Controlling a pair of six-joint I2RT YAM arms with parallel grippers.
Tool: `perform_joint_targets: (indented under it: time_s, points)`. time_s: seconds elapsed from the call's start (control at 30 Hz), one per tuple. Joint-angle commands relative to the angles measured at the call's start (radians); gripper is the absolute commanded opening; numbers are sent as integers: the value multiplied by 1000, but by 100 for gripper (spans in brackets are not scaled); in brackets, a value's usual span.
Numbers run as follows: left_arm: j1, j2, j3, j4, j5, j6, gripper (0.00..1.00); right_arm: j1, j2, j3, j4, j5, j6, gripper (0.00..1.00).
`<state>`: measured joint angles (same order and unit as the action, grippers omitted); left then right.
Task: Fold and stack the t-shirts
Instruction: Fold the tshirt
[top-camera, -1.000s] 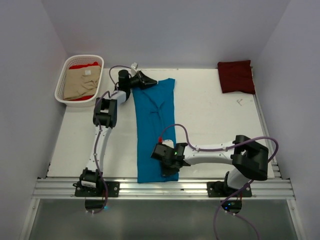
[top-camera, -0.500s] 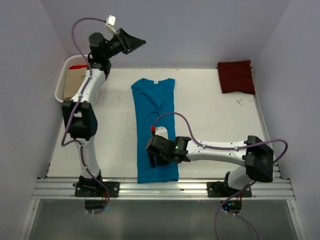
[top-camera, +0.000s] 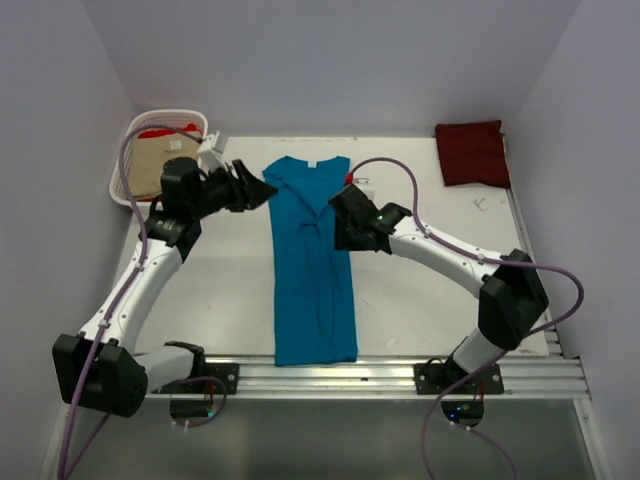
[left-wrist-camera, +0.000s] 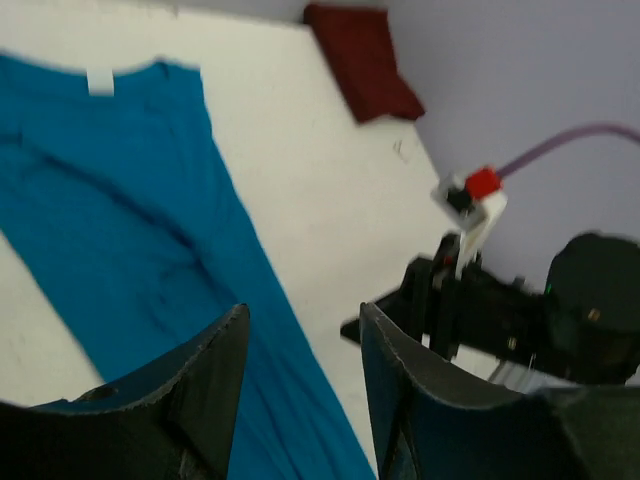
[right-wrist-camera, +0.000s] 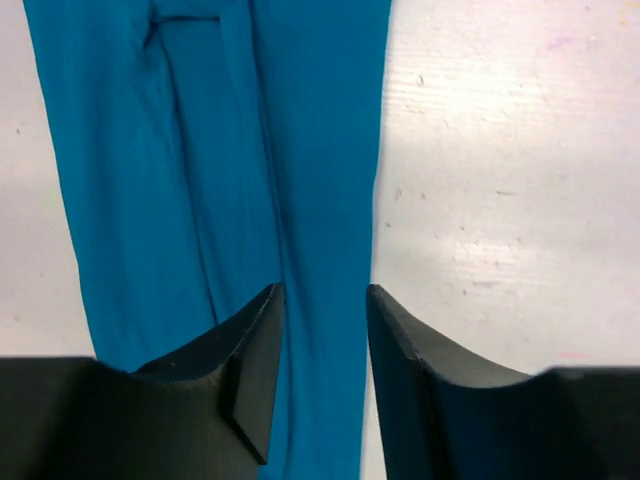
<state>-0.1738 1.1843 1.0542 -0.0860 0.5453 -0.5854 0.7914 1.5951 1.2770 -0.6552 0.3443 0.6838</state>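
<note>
A teal-blue t-shirt (top-camera: 312, 260) lies folded into a long strip down the middle of the table, collar at the far end; it also shows in the left wrist view (left-wrist-camera: 110, 220) and the right wrist view (right-wrist-camera: 220, 170). My left gripper (top-camera: 258, 190) is open and empty, just left of the shirt's upper left edge. My right gripper (top-camera: 340, 232) is open and empty above the shirt's right edge, which runs between its fingers (right-wrist-camera: 250, 350). A dark maroon t-shirt (top-camera: 472, 152) lies folded at the far right corner. A beige t-shirt (top-camera: 152, 168) and a bright red one (top-camera: 165, 131) lie in the basket.
A white slotted plastic basket (top-camera: 134, 131) stands at the far left corner of the white table (top-camera: 430, 290). Grey walls close the table on three sides. An aluminium rail (top-camera: 330, 378) runs along the near edge.
My left arm rose from the shirt's upper left edge to high above the table. My right gripper moved from the shirt's lower part up to its right edge. The shirt has stayed flat.
</note>
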Motion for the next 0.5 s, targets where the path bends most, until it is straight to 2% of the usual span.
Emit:
perform_joint_targets:
  time_s: [0.0, 0.03, 0.07, 0.27, 0.47]
  points:
    - [-73, -92, -101, -191, -94, 76, 52, -30, 68, 53, 110, -99, -79, 40]
    - [-81, -127, -120, -196, -94, 78, 52, -49, 78, 54, 129, -122, -78, 25]
    - [-81, -140, -135, -210, -100, 78, 51, -60, 101, 59, 143, -166, -75, 0]
    - [-96, -190, -238, -222, -45, 58, 40, -138, 218, 122, 178, -215, -64, 0]
    - [-125, -195, -306, -235, -32, 65, 37, -199, 386, 243, 189, -301, -89, 0]
